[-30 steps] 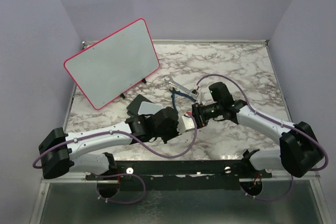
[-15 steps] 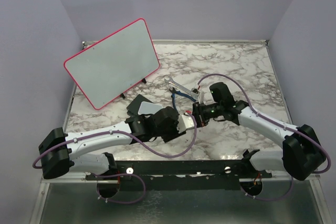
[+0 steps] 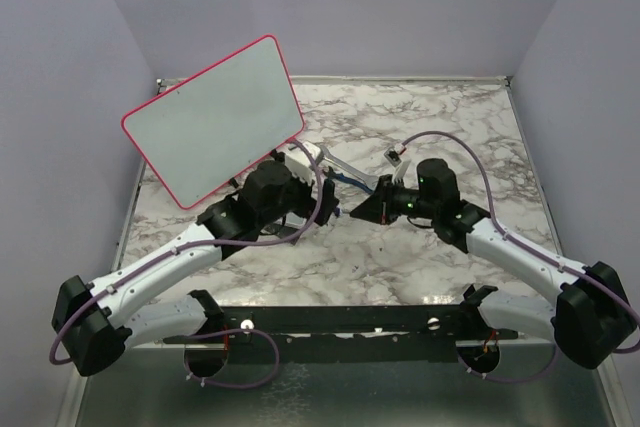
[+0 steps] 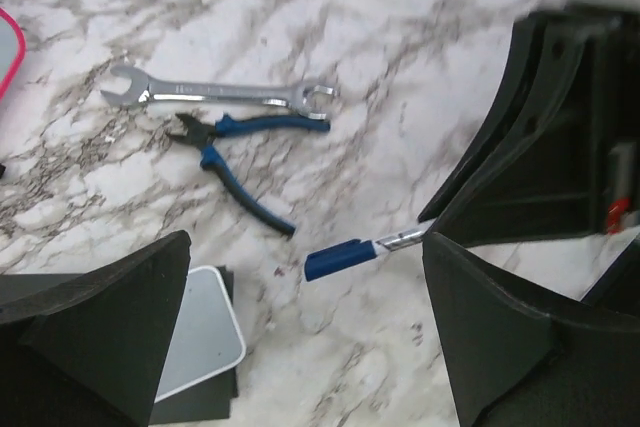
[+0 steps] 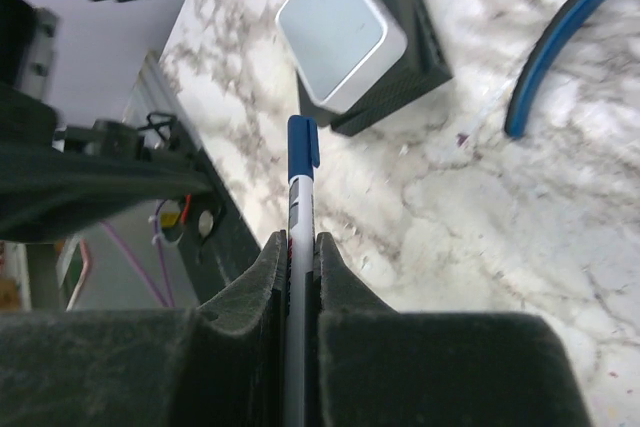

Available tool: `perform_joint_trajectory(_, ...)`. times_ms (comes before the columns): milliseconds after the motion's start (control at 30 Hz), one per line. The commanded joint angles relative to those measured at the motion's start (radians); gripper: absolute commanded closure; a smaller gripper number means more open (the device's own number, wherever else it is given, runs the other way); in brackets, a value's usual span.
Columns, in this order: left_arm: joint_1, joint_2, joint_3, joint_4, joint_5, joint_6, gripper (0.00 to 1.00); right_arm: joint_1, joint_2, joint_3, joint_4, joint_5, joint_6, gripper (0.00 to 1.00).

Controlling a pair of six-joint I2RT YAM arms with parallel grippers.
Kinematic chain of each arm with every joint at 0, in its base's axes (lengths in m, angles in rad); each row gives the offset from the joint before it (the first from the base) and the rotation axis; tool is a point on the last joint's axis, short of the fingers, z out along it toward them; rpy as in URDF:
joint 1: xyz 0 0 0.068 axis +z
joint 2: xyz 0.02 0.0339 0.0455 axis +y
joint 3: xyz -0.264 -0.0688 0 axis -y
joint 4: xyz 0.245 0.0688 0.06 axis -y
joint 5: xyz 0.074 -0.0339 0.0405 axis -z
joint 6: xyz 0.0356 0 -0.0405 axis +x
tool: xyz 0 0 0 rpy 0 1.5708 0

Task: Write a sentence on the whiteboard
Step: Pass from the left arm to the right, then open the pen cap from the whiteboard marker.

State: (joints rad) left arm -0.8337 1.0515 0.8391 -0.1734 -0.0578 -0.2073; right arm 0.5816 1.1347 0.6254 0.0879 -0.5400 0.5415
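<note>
The whiteboard [image 3: 215, 117] is propped at a tilt on its small black feet at the back left of the marble table [image 3: 440, 127]. Its face is seen as plain pale grey inside the red-pink frame, and it is placed exactly as it was a second ago.

Nearest to it is the left gripper [image 4: 305, 240], which has been drawn back and to the left, away from the middle of the table where it was joined to the right gripper a second ago. It is now held just in front of the board's lower right corner. Its fingers [image 4: 110, 327] are spread wide apart, with nothing held between them.

A marker [image 5: 302, 162] with its blue cap on is pinched by the right gripper [image 5: 297, 242] alone. The fingers [image 5: 240, 347] are pressed against the barrel from both sides, and the capped end is pointed away from the gripper, above the tabletop. The right wrist has been shifted slightly towards the back of the table since the earlier overhead view.

A small dark block with a grey-white pad [image 5: 340, 27] is seen on the table beyond the cap; from above it is now covered by the left arm. Further back, a silver wrench [image 4: 220, 97] and blue-handled pliers [image 4: 235, 147] are laid just beside each other, unmoved.
</note>
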Motion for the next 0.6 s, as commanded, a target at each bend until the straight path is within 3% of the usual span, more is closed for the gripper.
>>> perform_joint_trajectory(0,0.114,-0.056,-0.068,0.257,0.050,-0.352,0.01,0.005,-0.065,-0.029,0.134,0.185,0.003,1.00)
perform_joint_trajectory(167,0.180,-0.062,-0.137,0.405,-0.001,-0.633,0.01,0.006,-0.123,-0.068,0.223,0.294,0.005,0.99)
perform_joint_trajectory(567,0.182,0.041,-0.222,0.656,-0.040,-0.971,0.07,0.025,-0.177,-0.148,0.430,0.387,0.027,0.99)
